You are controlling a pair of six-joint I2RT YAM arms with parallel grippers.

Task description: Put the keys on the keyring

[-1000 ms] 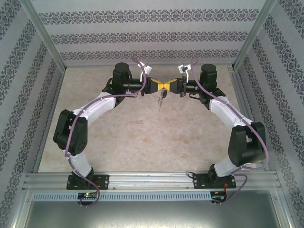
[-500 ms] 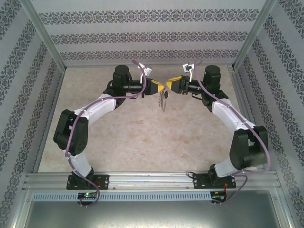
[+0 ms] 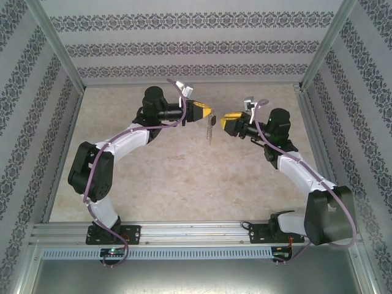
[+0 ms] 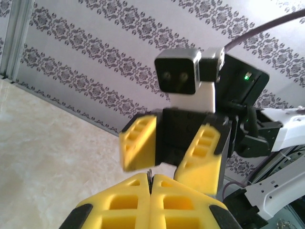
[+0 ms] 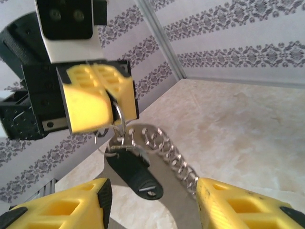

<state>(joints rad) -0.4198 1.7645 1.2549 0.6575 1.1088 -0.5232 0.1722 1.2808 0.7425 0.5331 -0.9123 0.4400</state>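
Top view, read from 9 o'clock to 3 o'clock. I see the left gripper (image 3: 207,114) raised above the far part of the bench (image 3: 184,177), its yellow fingers pointing toward 3 o'clock. Its jaws are closed; my right wrist camera shows them pinching a thin wire ring at their tips. From that ring hangs the keyring (image 3: 211,130), dangling at 6 o'clock of the left fingertips, clear of the bench surface.

Right wrist view, detail. The silver-grey loop curves downward below the left fingers, with the chain (image 5: 174,155) of small links running along its 3 o'clock side. The key (image 5: 137,175), a small piece with a black head, hangs in the same cluster, lying against the face of the loop. I cannot tell exactly how it is threaded.

Top view, 3 o'clock side. The right gripper (image 3: 228,117) faces the left one, pointing toward 9 o'clock, just beside the keyring but apart from it. Its jaws stand parted and grip nothing; my left wrist camera shows its two fingers spread either side of the black body.
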